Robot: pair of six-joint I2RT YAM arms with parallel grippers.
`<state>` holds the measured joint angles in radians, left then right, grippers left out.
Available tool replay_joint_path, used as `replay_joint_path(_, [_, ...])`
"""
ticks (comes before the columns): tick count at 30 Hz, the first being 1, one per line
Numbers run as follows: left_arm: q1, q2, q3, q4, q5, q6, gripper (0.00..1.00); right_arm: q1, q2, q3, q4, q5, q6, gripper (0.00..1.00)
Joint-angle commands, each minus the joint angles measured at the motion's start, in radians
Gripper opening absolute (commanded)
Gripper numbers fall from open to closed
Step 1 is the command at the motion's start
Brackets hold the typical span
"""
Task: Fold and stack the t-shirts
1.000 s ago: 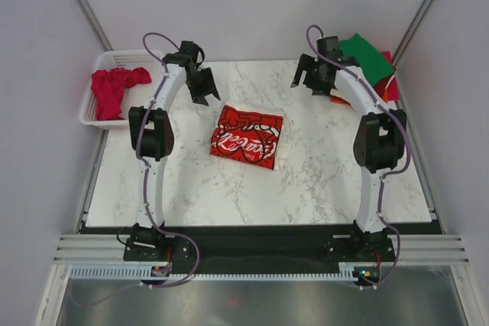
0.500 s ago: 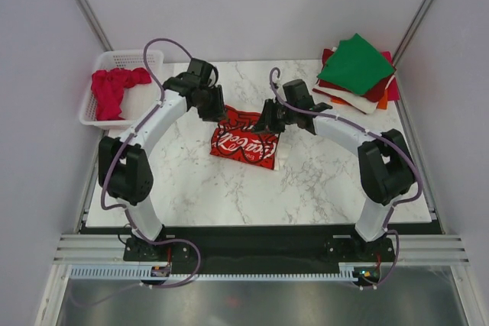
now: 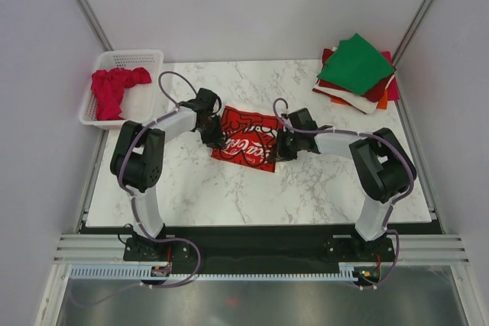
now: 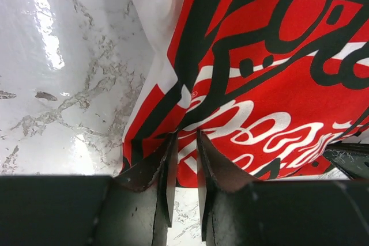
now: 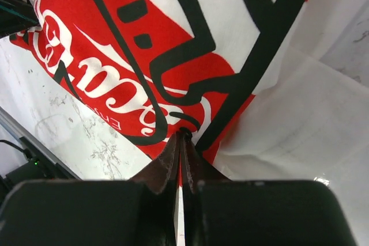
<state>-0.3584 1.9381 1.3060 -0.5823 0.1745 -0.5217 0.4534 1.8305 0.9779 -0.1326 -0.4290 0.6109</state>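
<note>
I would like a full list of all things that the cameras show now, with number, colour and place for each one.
Coca-Cola t-shirt: one, red and white with black lines, folded, middle of the table.
red t-shirt: one, crumpled, in the basket.
stack of t-shirts: one pile, green on top, far right corner.
basket: one, white lattice, far left corner.
table: one, white marble.
left gripper: black, pinching the Coca-Cola t-shirt's left edge.
right gripper: black, pinching its right edge.

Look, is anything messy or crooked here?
The folded red-and-white Coca-Cola t-shirt lies tilted on the marble table. The green t-shirt sits crooked atop the corner stack, and a red t-shirt is crumpled in the white plastic basket.
</note>
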Motion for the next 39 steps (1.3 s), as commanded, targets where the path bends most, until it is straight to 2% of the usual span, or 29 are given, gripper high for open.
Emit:
replay_joint_path(1, [-0.005, 0.022, -0.077, 0.047, -0.087, -0.024, 0.27, 0.001, -0.014, -0.051, -0.044, 0.167, -0.033, 0.06])
replay_joint_path(2, [-0.005, 0.012, -0.092, 0.047, -0.093, -0.023, 0.27, -0.001, -0.022, -0.048, -0.050, 0.165, -0.037, 0.07])
replay_joint_path(5, [-0.013, -0.066, -0.099, 0.033, -0.098, -0.020, 0.28, 0.005, -0.071, 0.004, -0.100, 0.156, -0.066, 0.23])
replay_joint_path(6, [-0.017, -0.091, -0.091, 0.023, -0.110, -0.011, 0.29, 0.004, -0.109, 0.022, -0.128, 0.145, -0.077, 0.39])
replay_joint_path(8, [-0.036, -0.162, -0.048, -0.028, -0.121, 0.005, 0.34, 0.004, -0.173, 0.086, -0.169, 0.131, -0.097, 0.58])
replay_joint_path(9, [-0.043, -0.180, -0.028, -0.048, -0.118, 0.029, 0.35, 0.004, -0.192, 0.109, -0.179, 0.128, -0.103, 0.73])
replay_joint_path(12, [-0.080, -0.252, 0.053, -0.155, -0.159, 0.060, 0.39, -0.001, -0.217, 0.231, -0.247, 0.223, -0.144, 0.95])
replay_joint_path(13, [-0.100, -0.270, 0.068, -0.181, -0.171, 0.064, 0.40, -0.008, -0.209, 0.287, -0.260, 0.275, -0.157, 0.98])
replay_joint_path(16, [-0.125, -0.362, 0.091, -0.258, -0.239, 0.080, 0.41, -0.068, -0.146, 0.350, -0.282, 0.282, -0.171, 0.98])
replay_joint_path(19, [-0.132, -0.484, 0.040, -0.297, -0.297, 0.094, 0.42, -0.128, -0.062, 0.370, -0.269, 0.253, -0.172, 0.98])
replay_joint_path(23, [-0.132, -0.660, -0.143, -0.286, -0.293, 0.114, 0.42, -0.165, 0.024, 0.360, -0.207, 0.220, -0.183, 0.95])
replay_joint_path(28, [-0.132, -0.900, -0.310, -0.260, -0.319, 0.121, 0.42, -0.183, 0.151, 0.378, -0.110, 0.089, -0.174, 0.92])
replay_joint_path(32, [-0.132, -1.010, -0.376, -0.255, -0.392, 0.114, 0.43, -0.185, 0.220, 0.369, -0.053, 0.036, -0.139, 0.91])
replay_joint_path(35, [-0.132, -1.068, -0.378, -0.254, -0.392, 0.114, 0.43, -0.183, 0.251, 0.340, -0.012, 0.018, -0.116, 0.90])
replay_joint_path(39, [-0.132, -1.094, -0.393, -0.249, -0.429, 0.098, 0.44, -0.182, 0.277, 0.303, 0.042, 0.000, -0.083, 0.80])
